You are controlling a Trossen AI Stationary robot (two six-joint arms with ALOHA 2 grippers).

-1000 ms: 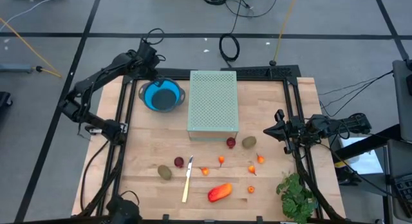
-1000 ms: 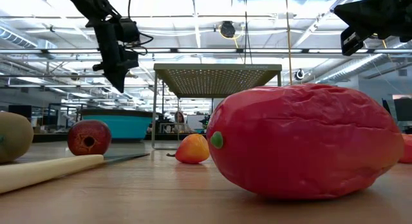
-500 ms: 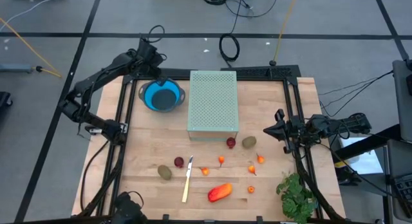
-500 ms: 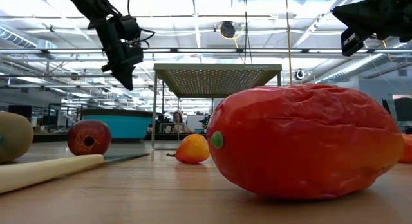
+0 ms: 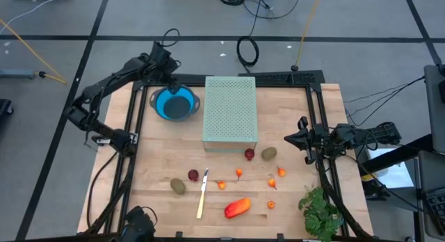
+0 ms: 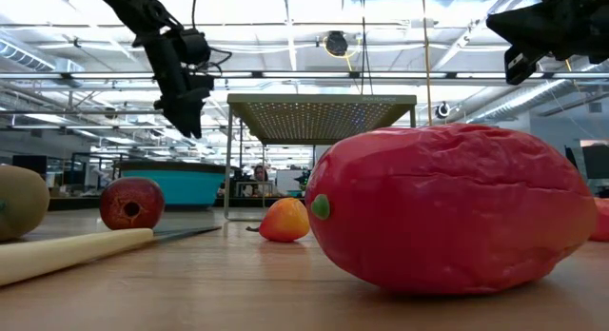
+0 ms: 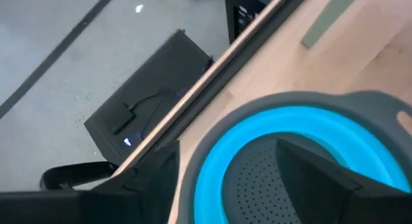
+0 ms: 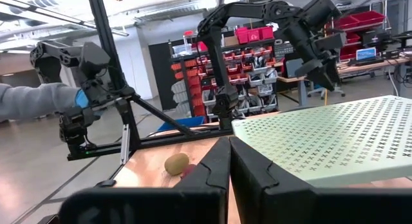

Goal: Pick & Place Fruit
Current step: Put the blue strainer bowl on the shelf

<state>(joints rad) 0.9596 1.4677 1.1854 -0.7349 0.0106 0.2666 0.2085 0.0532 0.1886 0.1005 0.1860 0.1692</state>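
Left gripper [image 7: 225, 185] spread above blue colander [image 5: 174, 104], holding nothing; right gripper [image 8: 228, 166] pressed together, idle at counter [image 5: 292, 200] edge. Red-orange fruit [image 5: 238, 207] judged light, smooth, roll-prone: you pinch across narrow middle

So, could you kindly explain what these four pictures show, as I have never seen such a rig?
They show two robot arms at a wooden table. One camera looks straight down, one sits at table height, and one rides on each wrist. The left gripper hangs open over a blue bowl and holds nothing. The right gripper waits shut and empty at the table's right side. On the table lie the fruit pieces, among them a red-orange fruit and a kiwi, plus a knife, a leafy bunch and a pale green perforated stand.
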